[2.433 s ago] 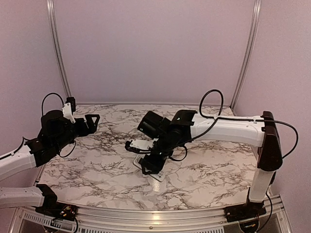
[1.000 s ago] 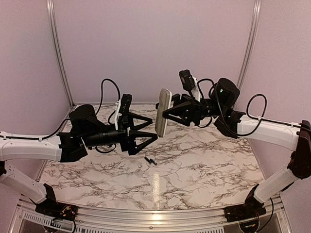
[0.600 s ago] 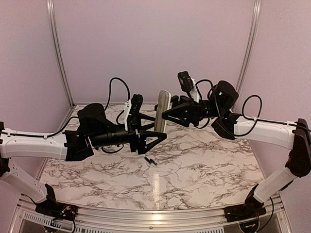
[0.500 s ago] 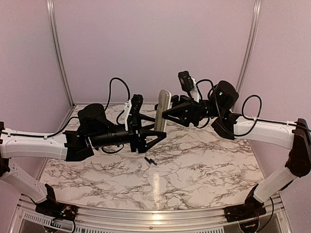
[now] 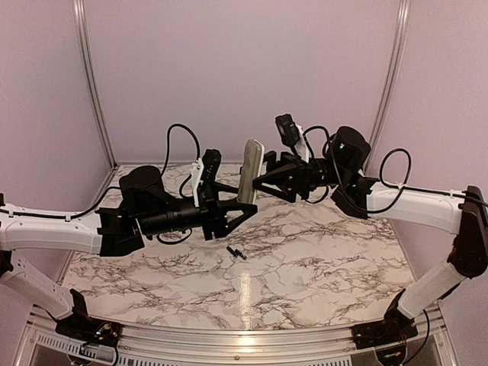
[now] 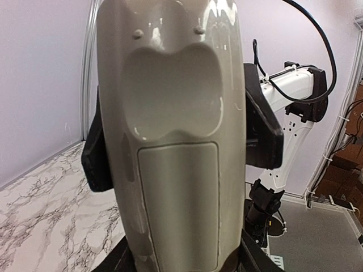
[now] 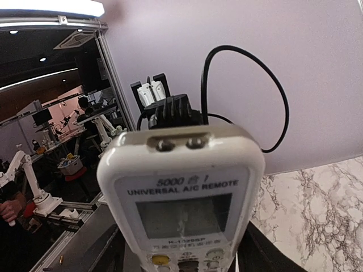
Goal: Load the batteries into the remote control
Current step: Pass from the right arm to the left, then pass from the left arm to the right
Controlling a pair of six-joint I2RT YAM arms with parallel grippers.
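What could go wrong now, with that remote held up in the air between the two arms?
The remote control hangs high above the table between the left end effector and the right end effector; if one releases before the other grips firmly, it may drop. Falling, it might scatter the small dark pieces below, probably batteries.

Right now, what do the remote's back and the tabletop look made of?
Slim tan-grey remote control: glossy moulded plastic, going by sharp highlights and the cover seam. White grey-veined tabletop: marble-patterned, possibly laminate rather than stone; smooth, since it mirrors the overhead light.
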